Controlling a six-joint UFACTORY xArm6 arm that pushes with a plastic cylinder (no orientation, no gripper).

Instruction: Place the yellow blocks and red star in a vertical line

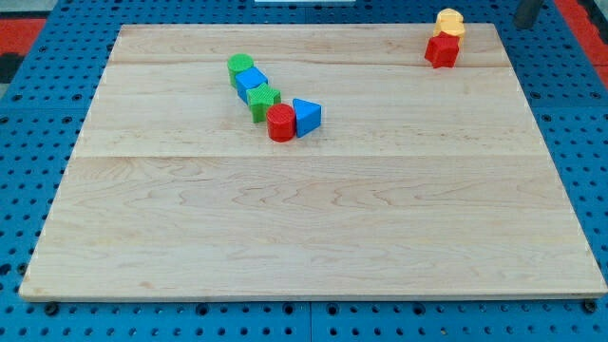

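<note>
The red star (441, 51) sits near the board's (304, 228) top right corner. A yellow block (449, 22) touches it just above. My tip shows only as a dark bit at the view's top right. It is the end of my jaws.

Near the top middle, a green round block (240, 66), blue block (251, 81), green block (264, 99), red round block (280, 123) and blue triangle (306, 116) sit in a slanted row.

Yellow block (449, 21) touches red star (441, 50) at board's (304, 228) top-right.
</note>
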